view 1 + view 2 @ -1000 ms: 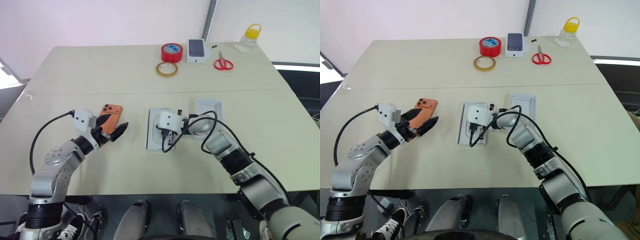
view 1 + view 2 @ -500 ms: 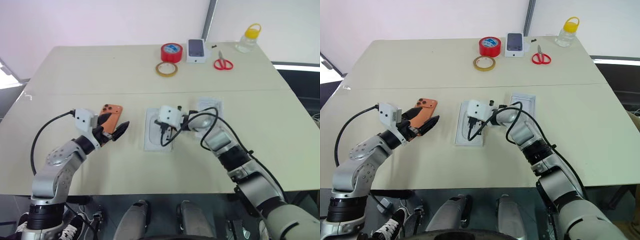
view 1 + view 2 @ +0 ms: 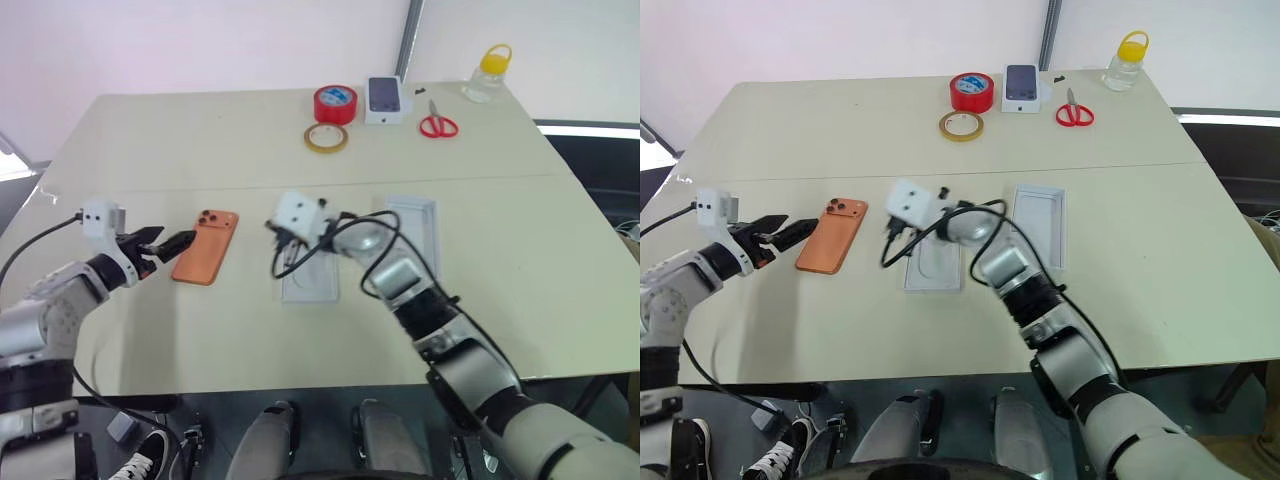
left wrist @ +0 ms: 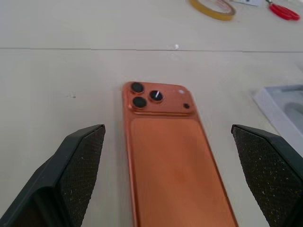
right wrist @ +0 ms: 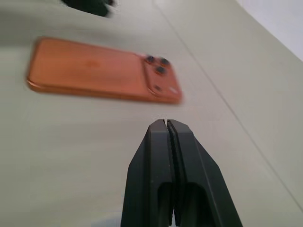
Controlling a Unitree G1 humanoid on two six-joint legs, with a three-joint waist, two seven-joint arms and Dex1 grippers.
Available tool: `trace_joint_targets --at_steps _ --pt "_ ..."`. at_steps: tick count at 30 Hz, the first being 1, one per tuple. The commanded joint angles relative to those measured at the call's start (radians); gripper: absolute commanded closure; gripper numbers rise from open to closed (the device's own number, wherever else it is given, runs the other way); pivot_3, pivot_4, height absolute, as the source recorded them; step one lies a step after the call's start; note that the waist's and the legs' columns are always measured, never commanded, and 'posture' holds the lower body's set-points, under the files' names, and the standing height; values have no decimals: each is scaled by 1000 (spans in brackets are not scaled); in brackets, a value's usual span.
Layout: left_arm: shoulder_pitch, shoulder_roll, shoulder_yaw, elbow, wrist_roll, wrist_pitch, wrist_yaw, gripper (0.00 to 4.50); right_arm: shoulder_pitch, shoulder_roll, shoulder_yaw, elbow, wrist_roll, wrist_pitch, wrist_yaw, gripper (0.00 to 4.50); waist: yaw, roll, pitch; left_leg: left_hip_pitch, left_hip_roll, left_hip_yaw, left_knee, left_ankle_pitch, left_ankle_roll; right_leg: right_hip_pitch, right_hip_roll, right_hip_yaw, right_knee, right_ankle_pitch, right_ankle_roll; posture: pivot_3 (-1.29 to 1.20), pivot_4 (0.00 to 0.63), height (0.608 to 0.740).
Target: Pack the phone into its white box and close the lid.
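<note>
Phone: smooth orange smartphone (image 3: 204, 247), rounded corners, three dark lenses, flat on the matte beige tabletop (image 3: 150, 140) toward its left edge.
Left claw (image 3: 172, 243): released, textured black fingers (image 4: 79, 165) in the air left of the phone, apart.
Right claw (image 5: 165, 124): clenched, empty, beside the phone.
Box: shallow white tray (image 3: 308, 280), centre.

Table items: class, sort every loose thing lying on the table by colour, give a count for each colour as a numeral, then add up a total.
Orange: 1, the phone
White: 3, the white box, the lid, a small phone carton
Red: 2, a tape roll, scissors
Yellowish: 1, a clear tape ring
Clear with yellow cap: 1, a bottle
Black: 1, a small thing by the phone carton
Total: 9
</note>
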Motion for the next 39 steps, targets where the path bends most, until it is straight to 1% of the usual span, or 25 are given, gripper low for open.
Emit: trace_joint_targets --at_steps 1,4,8,11,14,18,22,26,31,35,39 --pt "-67 42 -38 126 33 9 -101 0 -64 47 49 63 -44 -23 -18 4437 0 0 0 0 0 0 0 0 0 0 0 0 0 0 0 0 150 740" --pt "-136 57 -89 278 82 0 -171 0 -103 80 66 166 -59 -15 -10 4437 -1 -1 -1 0 0 -1 0 0 0 0 0 -1 0 0 0 0 150 740" --pt "-221 42 -154 443 135 16 -259 0 -138 118 84 248 -85 -27 -19 4437 -1 -1 -1 0 0 -1 0 0 -1 0 0 -1 1 0 0 0 150 740" --pt "-265 25 -206 480 158 80 -329 0 -152 136 87 292 -100 -37 -27 4437 -2 -1 -1 0 -1 -1 0 1 -1 -1 0 -1 2 0 0 0 150 740" --pt "-275 14 -259 511 201 105 -376 0 -163 151 73 329 -103 -50 -45 4437 -2 -1 -1 1 -1 -1 0 1 -1 -1 0 -1 3 0 0 0 150 740" --pt "-263 0 -305 506 224 173 -442 0 -182 159 65 373 -108 -64 -63 4437 -2 0 -2 1 -2 -1 0 1 -1 0 0 0 3 0 0 0 150 740" --pt "-274 -32 -311 537 248 168 -451 0 -185 158 61 397 -110 -69 -62 4437 0 2 -4 2 -2 -1 0 1 -1 1 0 0 3 0 0 0 150 740" --pt "-249 -57 -328 472 244 195 -478 0 -183 152 70 408 -128 -78 -61 4437 1 5 -7 3 -3 -1 0 0 0 2 0 0 3 0 0 0 150 740" --pt "-229 -67 -295 444 256 168 -441 0 -178 129 75 400 -152 -41 -43 4437 1 9 -13 3 -3 -1 0 0 0 2 0 0 3 0 1 0 150 740" --pt "-222 -64 -280 440 254 169 -430 0 -170 119 50 378 -133 10 -1 4437 1 10 -14 3 -3 -1 0 -1 2 3 -1 0 3 0 1 0 150 740" --pt "-211 -72 -285 416 250 186 -432 0 -147 109 94 374 -164 -3 33 4437 1 10 -14 4 -3 -1 0 -1 2 3 -1 0 3 0 1 0 150 740"
